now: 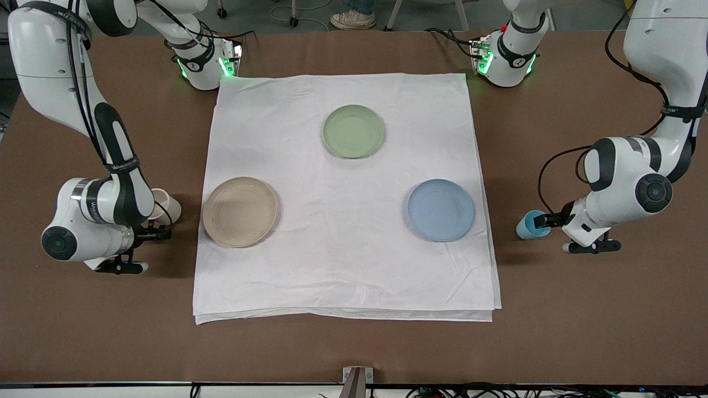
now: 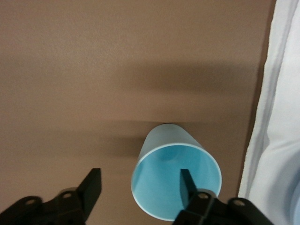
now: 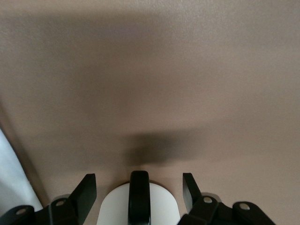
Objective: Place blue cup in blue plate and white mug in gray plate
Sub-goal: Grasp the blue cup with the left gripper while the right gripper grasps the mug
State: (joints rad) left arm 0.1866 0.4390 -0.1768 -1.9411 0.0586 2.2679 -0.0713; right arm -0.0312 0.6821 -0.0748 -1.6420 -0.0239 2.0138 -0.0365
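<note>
Blue cup: off blue plate; left gripper wide astride its wall.
Mug: off gray plate; right gripper wide around it.
Done: nothing.

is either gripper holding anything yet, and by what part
Nothing is held. Left gripper is open astride the blue cup rim; right gripper is open around the white mug handle.

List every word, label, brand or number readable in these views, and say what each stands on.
Right arm link: a band of lettering, too small to read.
Left arm link: a band of lettering, too small to read.
Blue cup, white mug, blue plate, gray plate, green plate, white cloth: no text.
</note>
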